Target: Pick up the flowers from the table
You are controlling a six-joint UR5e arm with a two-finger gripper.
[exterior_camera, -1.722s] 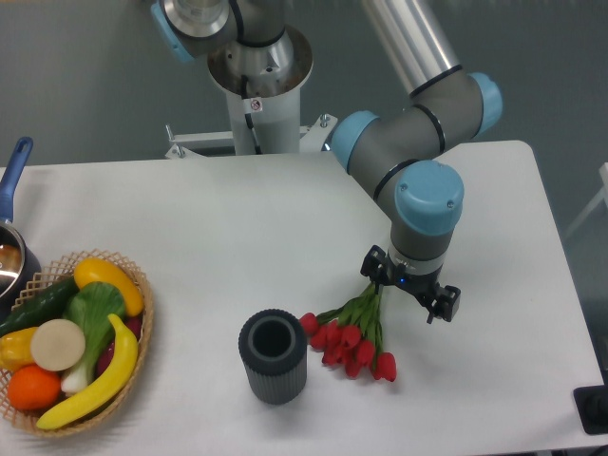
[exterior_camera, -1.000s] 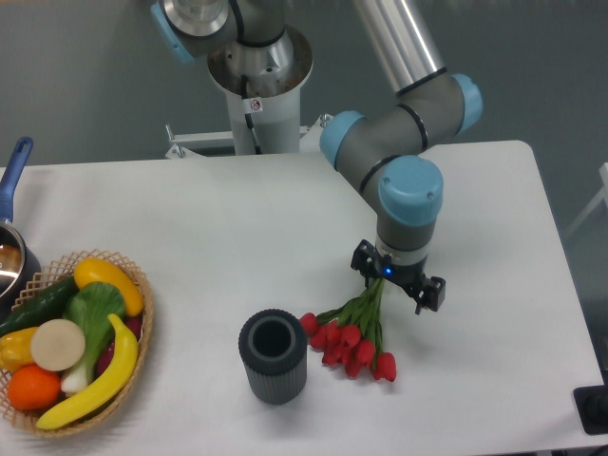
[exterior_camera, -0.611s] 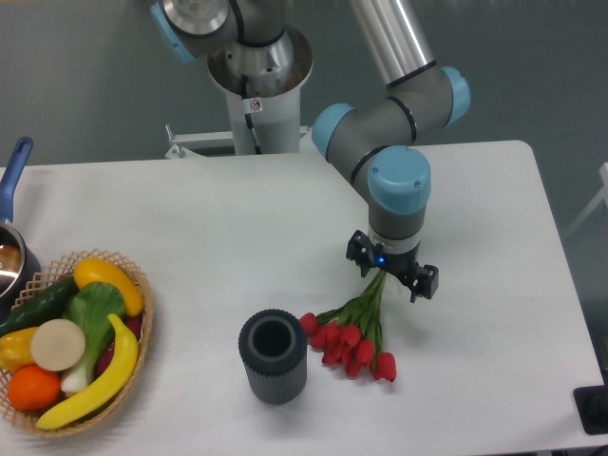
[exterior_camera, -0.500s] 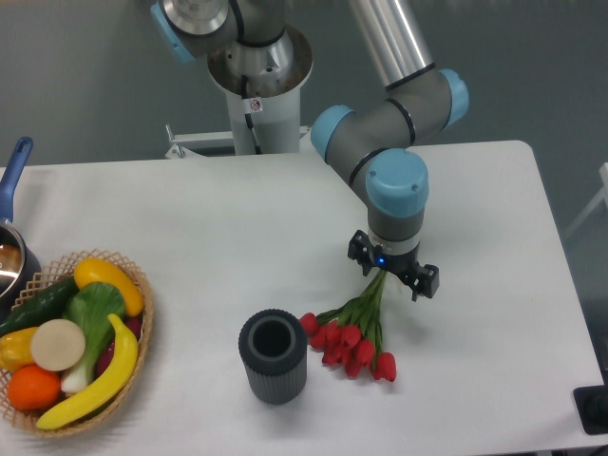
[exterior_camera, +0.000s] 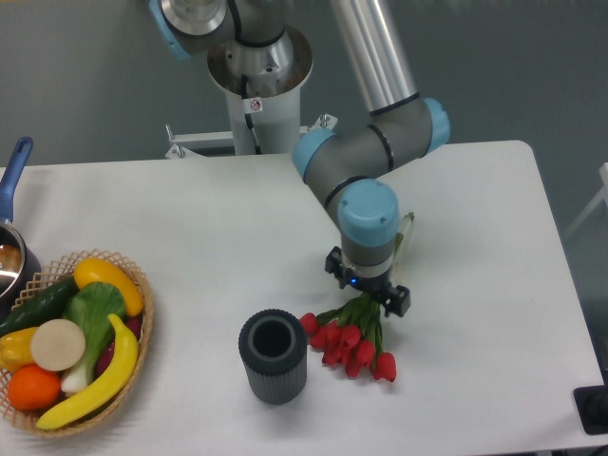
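Shifted left, pincer (exterior_camera: pixel 367 286) now hovers over flowers' (exterior_camera: pixel 353 334) stems.

The gripper (exterior_camera: pixel 366 283) hangs low over the stem end of the flowers (exterior_camera: pixel 353 334), its arm filling the space behind and above them. Just left of the red buds stands the ribbed dark cup (exterior_camera: pixel 273 356), upright and close enough to crowd any approach from that side. Bare white table (exterior_camera: pixel 475 285) lies to the right and in front of the bunch. The wicker basket of produce (exterior_camera: pixel 71 337) sits well apart at the left edge.
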